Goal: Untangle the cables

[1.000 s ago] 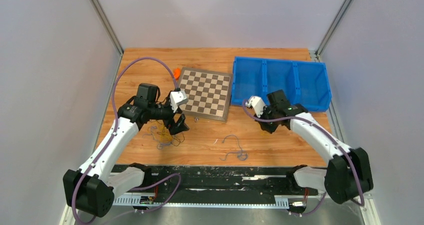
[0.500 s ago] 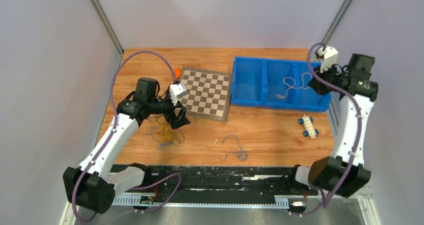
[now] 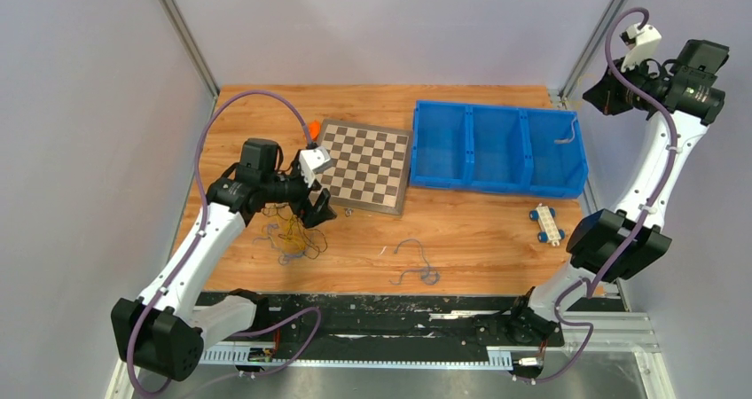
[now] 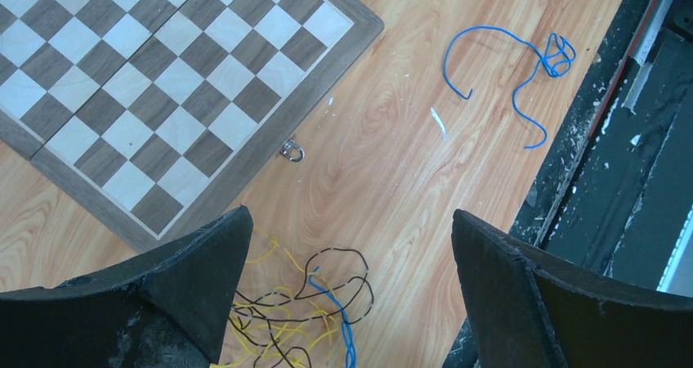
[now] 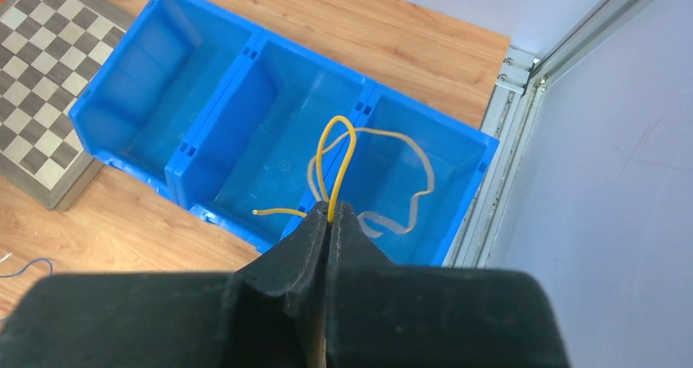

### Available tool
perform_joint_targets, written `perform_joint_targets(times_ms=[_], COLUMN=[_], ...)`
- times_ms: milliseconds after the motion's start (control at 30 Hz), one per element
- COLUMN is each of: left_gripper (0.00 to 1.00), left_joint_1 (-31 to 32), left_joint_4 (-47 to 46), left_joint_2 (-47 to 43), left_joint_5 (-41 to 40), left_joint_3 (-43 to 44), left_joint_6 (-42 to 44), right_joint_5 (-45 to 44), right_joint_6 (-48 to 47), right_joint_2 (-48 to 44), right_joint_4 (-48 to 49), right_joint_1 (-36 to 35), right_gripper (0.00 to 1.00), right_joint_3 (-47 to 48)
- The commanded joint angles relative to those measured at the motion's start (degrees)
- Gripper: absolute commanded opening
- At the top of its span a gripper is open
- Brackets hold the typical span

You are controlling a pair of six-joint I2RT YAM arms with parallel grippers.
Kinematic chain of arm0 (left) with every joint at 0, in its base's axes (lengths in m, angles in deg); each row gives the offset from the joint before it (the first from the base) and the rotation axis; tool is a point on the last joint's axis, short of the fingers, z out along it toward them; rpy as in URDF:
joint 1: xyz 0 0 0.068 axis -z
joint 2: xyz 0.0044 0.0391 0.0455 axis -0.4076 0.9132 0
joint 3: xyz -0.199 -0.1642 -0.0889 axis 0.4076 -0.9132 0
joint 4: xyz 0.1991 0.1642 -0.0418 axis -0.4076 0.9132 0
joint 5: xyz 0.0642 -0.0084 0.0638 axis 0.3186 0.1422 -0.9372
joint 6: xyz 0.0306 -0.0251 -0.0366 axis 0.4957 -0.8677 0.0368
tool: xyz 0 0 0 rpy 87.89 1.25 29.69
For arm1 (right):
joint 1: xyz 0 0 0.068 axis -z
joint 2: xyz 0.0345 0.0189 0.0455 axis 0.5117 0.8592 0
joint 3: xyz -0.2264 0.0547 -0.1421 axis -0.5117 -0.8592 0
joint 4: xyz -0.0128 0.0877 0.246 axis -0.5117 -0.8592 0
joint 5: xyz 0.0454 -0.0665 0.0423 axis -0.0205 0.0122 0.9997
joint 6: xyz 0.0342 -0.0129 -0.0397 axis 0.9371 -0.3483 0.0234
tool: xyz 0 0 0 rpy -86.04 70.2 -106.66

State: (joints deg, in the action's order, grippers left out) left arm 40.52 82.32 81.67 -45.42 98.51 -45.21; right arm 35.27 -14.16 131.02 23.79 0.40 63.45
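At the lower middle of the overhead view, a loose strand (image 3: 417, 262) of blue cable curls alone on the wooden table (image 3: 479, 239), close to the front edge and well apart from both arms. To its left, the tangle of cables (image 3: 285, 237), black, yellow and one bluish thread, lies knotted just below the left gripper (image 3: 315, 211), whose jaws stand spread wide and grasp nothing. In the left wrist view the knot sits at the bottom of the frame between the two fingers (image 4: 188, 286), nearer the left one. At the lower right of the overhead view, a small white toy block with blue wheels (image 3: 547, 225) rests on the wood. Farther back, a chessboard (image 3: 365, 166) lies flat just beyond the left gripper, with a ring latch (image 4: 291, 150) at its near edge and an orange object (image 3: 313, 130) at its far left corner. A blue bin (image 3: 497, 179) of three compartments fills the upper right of the table. High above its right end, the right gripper (image 5: 328, 214) is clenched on a yellow cable (image 5: 343, 147), which loops out from the fingertips. A pale strand (image 5: 421, 180) curls over the right-hand compartment; whether it rests on the bin floor cannot be told.
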Motion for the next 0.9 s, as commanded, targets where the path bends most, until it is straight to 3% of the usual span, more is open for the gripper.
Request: perform_joint_targets(times_ms=[0,233,267,300,367,400,433,533,633,733,867], left_gripper=[1.0,1.0,1.0,1.0,1.0,1.0,1.0,1.0,1.0,1.0,1.0], left_joint_1=[0.2,0.2,0.2,0.2,0.2,0.2,0.2,0.1,0.1,0.0,-0.6], left_joint_4=[-1.1,-1.4,-1.4,-1.4,-0.7,-0.4,0.2,0.5,-1.8,-7.5,-11.1], left_joint_2=[-1.2,-0.3,-0.2,0.2,1.0,1.4,2.2,3.3,1.7,-2.9,-8.0], left_joint_5=[-0.9,-1.8,-1.8,-1.9,-2.0,-2.1,-2.6,-3.7,-3.7,-5.2,-9.7], left_joint_3=[-0.6,-0.7,-0.6,-0.4,0.5,0.9,1.6,2.9,2.4,0.0,-3.3], left_joint_6=[-0.3,-0.3,-0.4,-0.7,-1.8,-2.2,-3.4,-5.8,-8.7,-13.9,-20.2], right_joint_5=[0.7,-0.9,-1.3,-2.2,-4.4,-4.9,-4.8,-1.5,-2.1,-4.9,-8.3], right_joint_6=[1.5,-1.3,-2.1,-2.8,-3.9,-4.7,-5.5,-10.5,-15.5,-18.5,-14.9], right_joint_2=[3.3,5.6,5.8,5.7,5.3,4.7,3.7,-1.1,-9.0,-19.8,-30.6], right_joint_4=[1.5,3.4,3.5,3.3,2.2,1.4,0.5,-4.1,-7.2,-6.9,-1.2], right_joint_1=[0.3,0.2,0.1,0.0,-0.1,-0.1,-0.1,-1.4,-7.0,-16.5,-34.4], right_gripper=[0.0,0.01,0.06,0.21,0.69,0.8,0.85,0.91,0.92,0.94,1.0], right_joint_3=[2.8,-4.6,-5.3,-6.0,-6.2,-6.2,-6.4,-9.4,-20.5,-37.0,-53.8])
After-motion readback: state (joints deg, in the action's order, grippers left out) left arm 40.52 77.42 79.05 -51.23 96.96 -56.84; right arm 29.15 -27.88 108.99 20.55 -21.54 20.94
